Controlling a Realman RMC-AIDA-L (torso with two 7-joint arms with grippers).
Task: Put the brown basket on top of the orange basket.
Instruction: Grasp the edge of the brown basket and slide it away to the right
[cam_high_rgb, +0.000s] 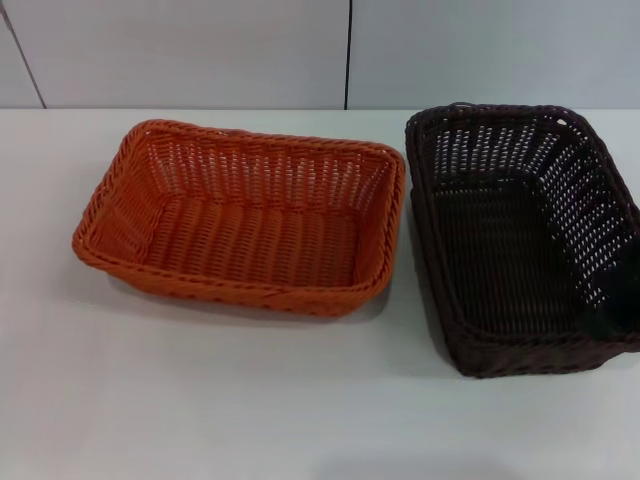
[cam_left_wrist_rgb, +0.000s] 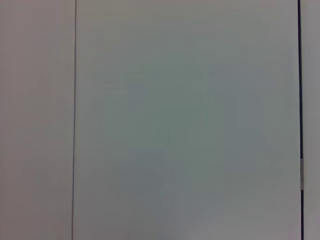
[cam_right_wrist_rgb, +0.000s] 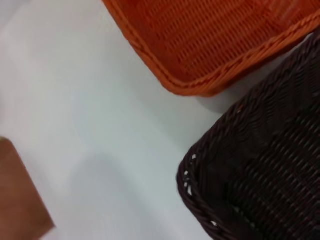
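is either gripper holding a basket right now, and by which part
Cannot be told: no gripper can be clearly made out. A dark shape crosses the brown basket at its right rim; the orange basket sits untouched.

The white table (cam_high_rgb: 200, 400) bears the orange basket (cam_high_rgb: 245, 215) beside the brown basket (cam_high_rgb: 520, 240).

The orange basket (cam_high_rgb: 240, 215) is a bright, even orange all over, woven in fine ribbed rows with an open lattice on its sloping sides and a braided rim. The brown basket (cam_high_rgb: 520, 240) is dark brown, close to black, in the same weave, pale light showing through the gaps in its walls. The counter (cam_high_rgb: 200, 400) is plain white. The wall (cam_high_rgb: 180, 50) behind is pale grey with thin dark seams.
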